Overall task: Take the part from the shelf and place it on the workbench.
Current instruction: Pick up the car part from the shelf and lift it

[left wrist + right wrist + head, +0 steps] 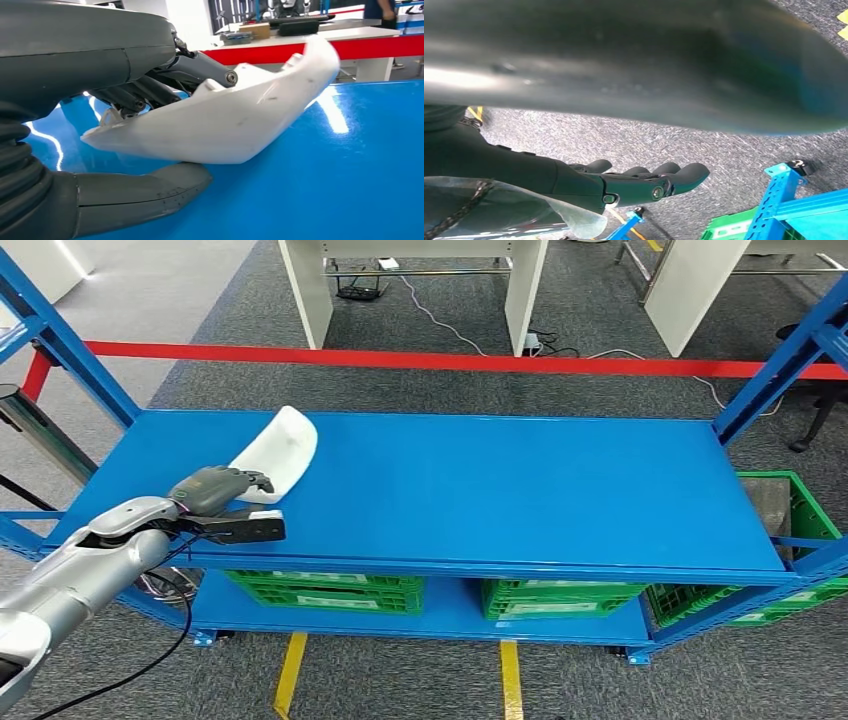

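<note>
Fingers over, thumb under: left hand grips white part.

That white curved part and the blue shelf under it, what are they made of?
White part: probably moulded plastic, smooth, slightly scuffed, with thin edges and small tabs. Blue shelf: likely painted metal, glossy enough to mirror light streaks.

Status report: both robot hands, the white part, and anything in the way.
Left robot hand grips white part, thumb under, above blue shelf. Right robot hand hangs empty, fingers apart. Nothing obstructing.
</note>
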Motion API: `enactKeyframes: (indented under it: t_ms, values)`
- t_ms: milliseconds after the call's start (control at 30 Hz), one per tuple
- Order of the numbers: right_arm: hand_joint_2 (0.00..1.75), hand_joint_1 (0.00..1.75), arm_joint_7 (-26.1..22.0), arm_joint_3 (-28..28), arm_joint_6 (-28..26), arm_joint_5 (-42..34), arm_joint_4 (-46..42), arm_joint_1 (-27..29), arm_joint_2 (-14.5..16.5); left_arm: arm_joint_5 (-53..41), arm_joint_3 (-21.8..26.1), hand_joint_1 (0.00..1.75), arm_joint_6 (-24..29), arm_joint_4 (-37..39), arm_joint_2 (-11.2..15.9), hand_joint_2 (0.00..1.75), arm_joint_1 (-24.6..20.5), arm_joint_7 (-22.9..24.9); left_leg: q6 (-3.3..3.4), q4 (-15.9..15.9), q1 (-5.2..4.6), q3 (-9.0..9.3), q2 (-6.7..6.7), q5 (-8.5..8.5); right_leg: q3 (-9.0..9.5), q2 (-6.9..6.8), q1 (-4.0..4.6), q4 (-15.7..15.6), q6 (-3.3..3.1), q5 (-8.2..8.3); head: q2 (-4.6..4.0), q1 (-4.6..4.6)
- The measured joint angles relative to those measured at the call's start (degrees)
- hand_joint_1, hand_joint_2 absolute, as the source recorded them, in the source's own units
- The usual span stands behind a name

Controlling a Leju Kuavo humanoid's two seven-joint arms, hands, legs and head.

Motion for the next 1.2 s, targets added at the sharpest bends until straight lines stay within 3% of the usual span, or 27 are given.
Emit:
enactKeyframes:
  t_ms: [233, 367, 500, 900, 1033, 1200]
  values:
    - [0.00, 0.00, -0.05, 0.07, -0.07, 0.00, 0.00, 0.01, 0.00, 2.44, 1.09, 1.75, 3.65, -0.03, -0.19, 1.75, 0.69, -1.13, 0.00, 0.00, 0.00, 0.00, 0.00, 0.00, 0.00, 0.01, 0.00, 0.00, 0.00, 0.00, 0.00, 0.01]
    - [0.00, 0.00, -0.05, 0.33, -0.08, -0.01, 0.00, 0.01, 0.00, 2.78, 2.20, 1.75, 5.32, -0.12, -0.22, 0.00, 1.36, -1.62, 0.00, 0.00, 0.00, 0.00, 0.00, 0.00, -0.01, 0.01, 0.00, 0.00, 0.00, 0.00, 0.00, 0.01]
    - [0.00, 0.00, -0.04, 0.37, -0.07, -0.11, 0.00, 0.01, 0.00, 1.56, 2.89, 1.75, 7.06, -0.35, -0.17, 1.75, 1.74, -1.60, 0.00, 0.00, 0.00, 0.00, 0.00, 0.00, -0.01, 0.01, 0.00, 0.00, 0.00, 0.00, 0.00, 0.01]
    - [0.00, 0.00, -0.01, 0.38, -0.07, -0.98, 0.00, 0.02, 0.00, -3.94, 3.32, 1.75, 9.47, -1.47, -0.31, 1.75, 2.08, 1.78, 0.00, 0.00, 0.00, -0.01, 0.00, 0.00, -0.01, 0.01, 0.00, 0.00, 0.00, 0.00, 0.00, 0.00]
    - [0.00, 0.00, 0.03, 0.39, -0.07, -1.10, 0.00, 0.02, 0.00, -4.99, 3.33, 1.75, 9.78, -1.76, -0.43, 0.00, 2.40, 2.44, 0.00, 0.00, 0.00, -0.01, 0.00, 0.00, -0.02, 0.01, 0.00, 0.00, 0.00, 0.00, 0.00, 0.01]
    - [0.00, 0.00, 0.02, 0.40, -0.06, -1.25, 0.00, 0.03, 0.00, -5.00, 3.40, 1.75, 9.85, -1.77, -0.56, 0.00, 2.73, 2.57, 0.00, 0.00, 0.00, -0.02, 0.00, 0.00, -0.03, 0.01, 0.00, 0.00, 0.00, 0.00, 0.00, 0.00]
